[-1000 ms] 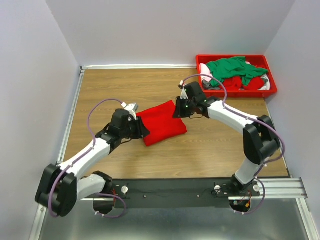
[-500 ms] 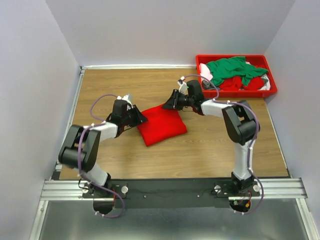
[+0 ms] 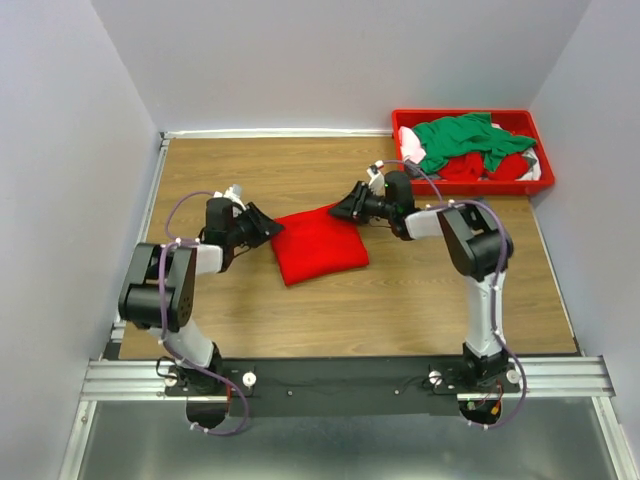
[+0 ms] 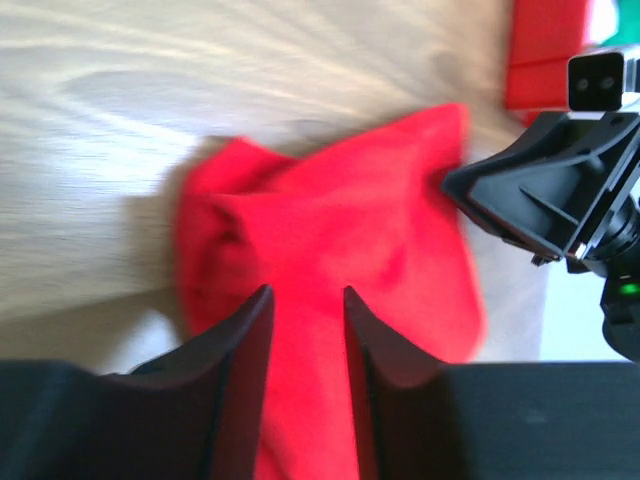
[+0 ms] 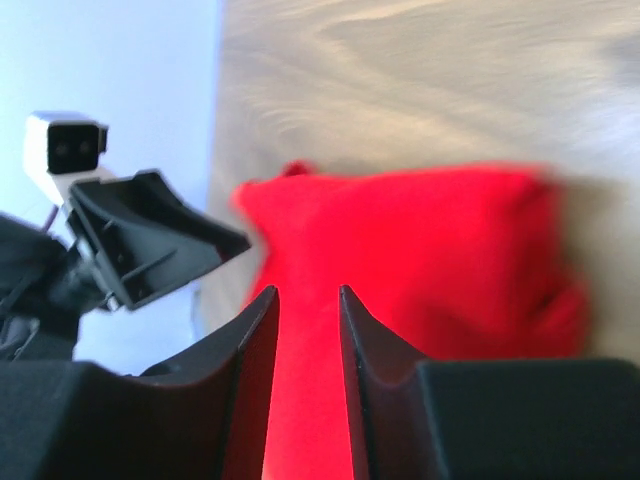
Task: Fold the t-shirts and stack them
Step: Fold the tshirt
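Both arms have moved forward, elbows folded. The left gripper [image 3: 268, 226] and right gripper [image 3: 342, 208], jaws partly parted, flank the folded red t-shirt [image 3: 318, 245] on the table [image 3: 420, 300]. The cloth is presumably soft and light, best pinched at its corners.
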Motion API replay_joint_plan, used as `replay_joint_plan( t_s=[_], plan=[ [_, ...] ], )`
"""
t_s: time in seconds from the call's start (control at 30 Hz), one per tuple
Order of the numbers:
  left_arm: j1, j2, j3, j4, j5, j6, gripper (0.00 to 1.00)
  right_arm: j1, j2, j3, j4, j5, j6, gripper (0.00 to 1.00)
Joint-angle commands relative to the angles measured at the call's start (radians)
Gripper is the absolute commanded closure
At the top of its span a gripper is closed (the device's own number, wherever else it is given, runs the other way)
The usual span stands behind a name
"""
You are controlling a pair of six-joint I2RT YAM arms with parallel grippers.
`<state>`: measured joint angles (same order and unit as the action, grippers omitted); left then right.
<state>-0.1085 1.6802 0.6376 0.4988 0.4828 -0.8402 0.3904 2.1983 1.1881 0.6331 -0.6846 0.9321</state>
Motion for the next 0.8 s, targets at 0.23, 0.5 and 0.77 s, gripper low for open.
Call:
replay_joint_plan(
  t_s=[0.23, 0.5, 0.77],
  plan=[
    [-0.235, -0.444, -0.197, -0.072, -0.074, -0.045, 0.62, 0.031, -0.354, -0.342, 0.117, -0.185, 0.048, 0.58],
    [-0.261, -0.33, -0.338, 0.009, -0.148, -0.068, 0.78, -0.008, -0.243, -0.544, 0.261, -0.141, 0.036, 0.58],
    [-0.146, -0.39, -0.473, 0.007, -0.121, -0.106, 0.82, -0.082, -0.308, -0.593, 0.309, -0.207, 0.057, 0.57]
  ],
)
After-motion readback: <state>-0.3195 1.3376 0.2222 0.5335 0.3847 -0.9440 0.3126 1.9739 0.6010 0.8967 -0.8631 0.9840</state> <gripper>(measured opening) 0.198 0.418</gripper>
